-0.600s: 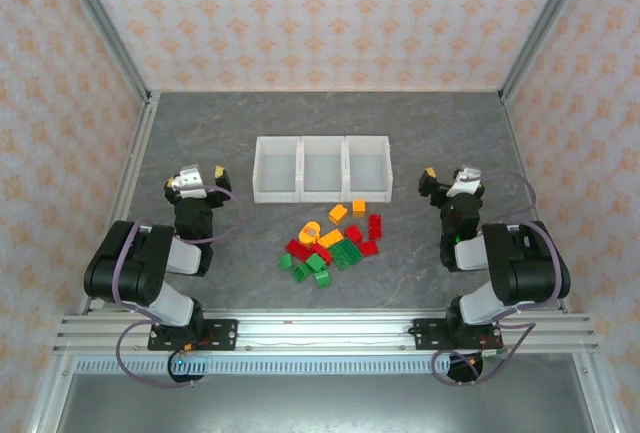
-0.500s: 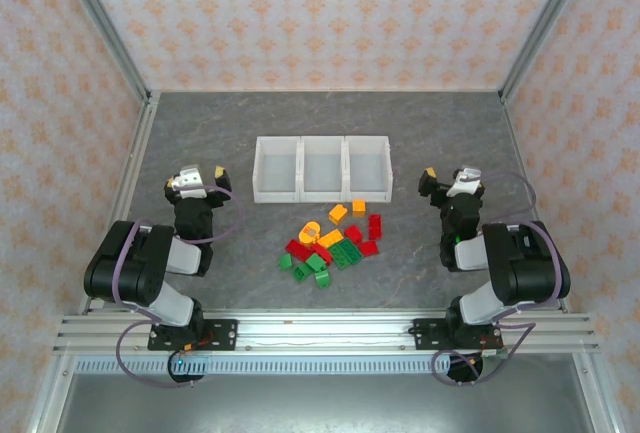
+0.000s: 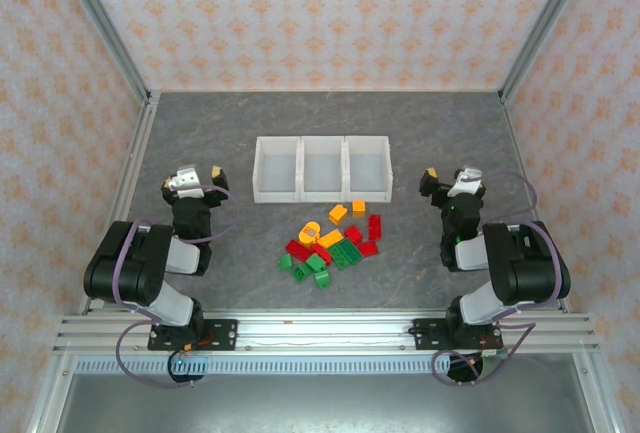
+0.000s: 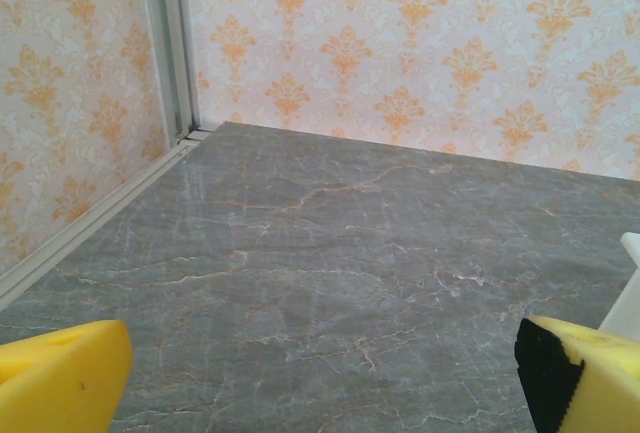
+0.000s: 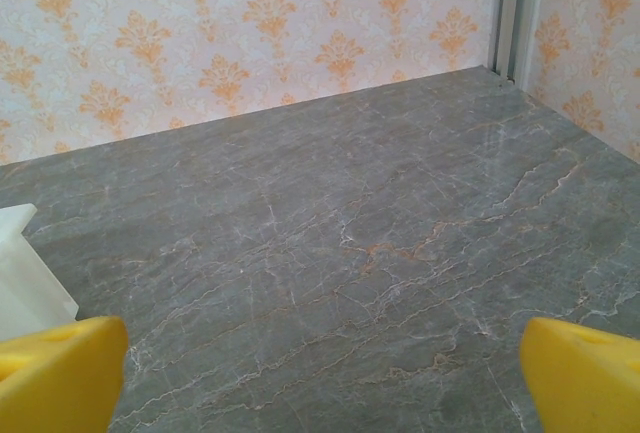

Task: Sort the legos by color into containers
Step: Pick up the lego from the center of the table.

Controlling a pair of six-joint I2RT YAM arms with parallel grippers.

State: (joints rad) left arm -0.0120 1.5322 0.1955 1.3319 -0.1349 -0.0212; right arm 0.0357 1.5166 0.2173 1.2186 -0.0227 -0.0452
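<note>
While legos (image 3: 330,243) sit nr containers (image 3: 300,196), table (image 3: 200,123) roomy

Red, green and orange-yellow legos (image 3: 328,243) lie just before the white containers (image 3: 321,193); grey veined table (image 3: 200,133), orange-damask walls (image 3: 320,23) beyond them.

The containers (image 3: 321,168) stand joined in a row across the middle of the table (image 3: 320,123). The legos (image 3: 330,243) lie heaped on the table just in front of them, on the arms' side. The left gripper (image 3: 197,179) sits left of the row and the right gripper (image 3: 448,179) right of it, both apart from it.
</note>
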